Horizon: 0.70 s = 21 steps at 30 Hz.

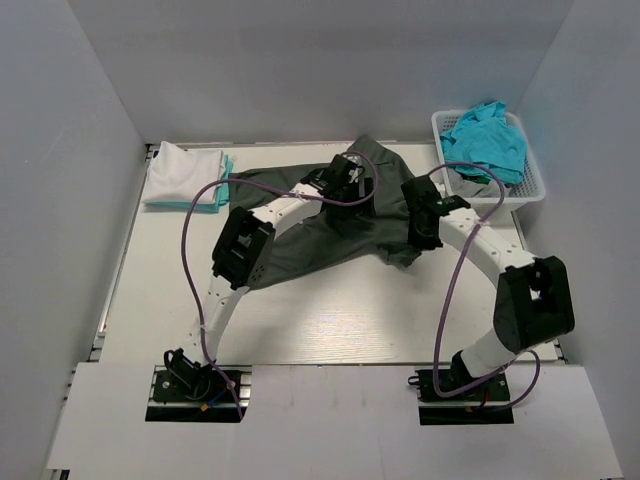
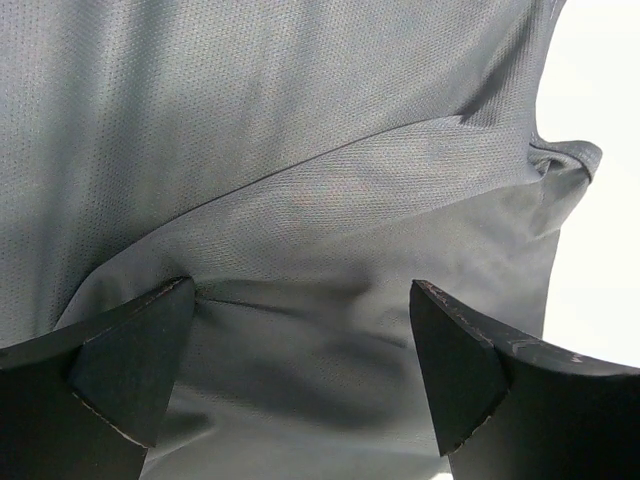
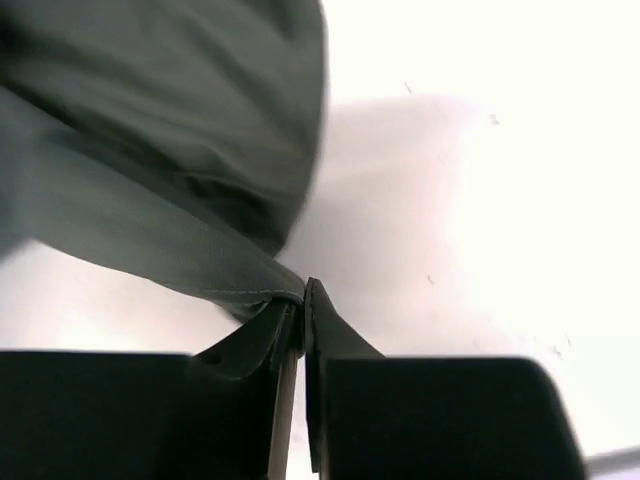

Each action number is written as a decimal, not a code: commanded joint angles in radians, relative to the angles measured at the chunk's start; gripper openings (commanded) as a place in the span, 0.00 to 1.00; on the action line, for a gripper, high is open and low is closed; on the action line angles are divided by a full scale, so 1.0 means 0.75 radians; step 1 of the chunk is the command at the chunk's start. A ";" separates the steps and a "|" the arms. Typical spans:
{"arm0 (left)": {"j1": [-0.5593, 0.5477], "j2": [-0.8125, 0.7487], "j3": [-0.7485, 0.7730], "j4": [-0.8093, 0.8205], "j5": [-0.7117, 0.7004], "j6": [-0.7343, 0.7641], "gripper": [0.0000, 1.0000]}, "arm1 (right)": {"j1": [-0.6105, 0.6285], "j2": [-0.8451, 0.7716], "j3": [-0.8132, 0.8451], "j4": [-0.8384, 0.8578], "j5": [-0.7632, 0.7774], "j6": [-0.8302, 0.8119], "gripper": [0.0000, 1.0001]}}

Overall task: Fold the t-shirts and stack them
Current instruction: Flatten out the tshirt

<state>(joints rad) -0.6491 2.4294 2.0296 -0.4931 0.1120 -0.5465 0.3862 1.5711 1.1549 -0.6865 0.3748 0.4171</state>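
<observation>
The dark charcoal t-shirt lies spread and rumpled across the middle of the table. My left gripper hovers over its far part, jaws wide open with grey cloth between and below the fingertips. My right gripper is at the shirt's right edge, shut on a hem of the charcoal shirt. A folded white t-shirt rests on a folded turquoise one at the far left. Crumpled turquoise t-shirts fill the basket.
A white plastic lattice basket stands at the far right corner. Grey walls enclose the table on three sides. Purple cables loop over both arms. Bare tabletop lies in front of the shirt.
</observation>
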 commanded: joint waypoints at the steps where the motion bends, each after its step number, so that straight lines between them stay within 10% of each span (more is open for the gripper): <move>1: 0.017 0.040 -0.119 -0.288 -0.012 0.082 1.00 | -0.004 -0.070 -0.124 -0.132 0.069 0.029 0.17; 3: 0.017 0.015 -0.119 -0.320 0.006 0.117 1.00 | 0.000 -0.098 -0.169 -0.130 0.028 0.045 0.53; 5: 0.004 -0.056 -0.170 -0.332 0.020 0.172 1.00 | -0.002 -0.115 -0.214 -0.130 0.020 0.049 0.68; 11: -0.008 -0.288 -0.252 -0.318 0.020 0.217 1.00 | 0.006 -0.211 -0.088 -0.152 -0.011 0.039 0.71; 21: 0.006 -0.321 -0.150 -0.361 -0.037 0.203 1.00 | 0.133 -0.293 -0.174 0.240 -0.722 -0.147 0.72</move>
<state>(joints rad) -0.6498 2.2459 1.8622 -0.7322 0.1040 -0.3977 0.4507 1.2991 1.0393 -0.5983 0.0059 0.3546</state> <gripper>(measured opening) 0.995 0.723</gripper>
